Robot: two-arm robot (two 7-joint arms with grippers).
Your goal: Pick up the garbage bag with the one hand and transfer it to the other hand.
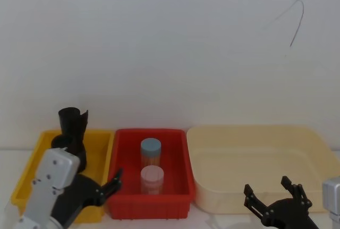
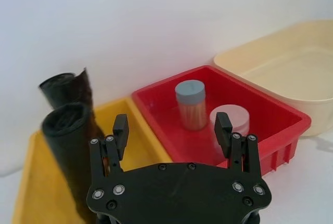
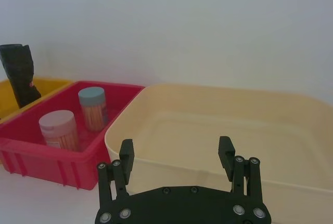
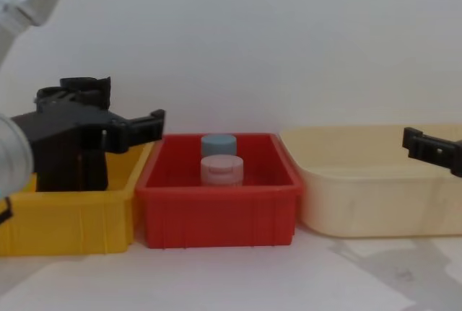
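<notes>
Two black rolls stand in the yellow bin [image 1: 32, 165]. The garbage bag [image 2: 67, 151] is the nearer, smooth-topped roll [image 1: 74, 146]; behind it stands a roll with a jagged top [image 1: 73, 118]. My left gripper [image 2: 171, 130] is open and hovers low at the yellow bin's front right [image 1: 103, 186], with the garbage bag just outside one finger and nothing between the fingers. My right gripper [image 1: 270, 189] is open and empty in front of the cream bin [image 3: 176, 148]. From the right wrist view a black roll [image 3: 18, 76] with a small red patch shows far off.
A red bin [image 1: 125, 208] in the middle holds a blue-lidded jar [image 1: 151, 152] and a pink-lidded jar [image 1: 152, 178]. A wide cream bin [image 1: 319, 149] sits at the right. The three bins stand side by side against a white wall.
</notes>
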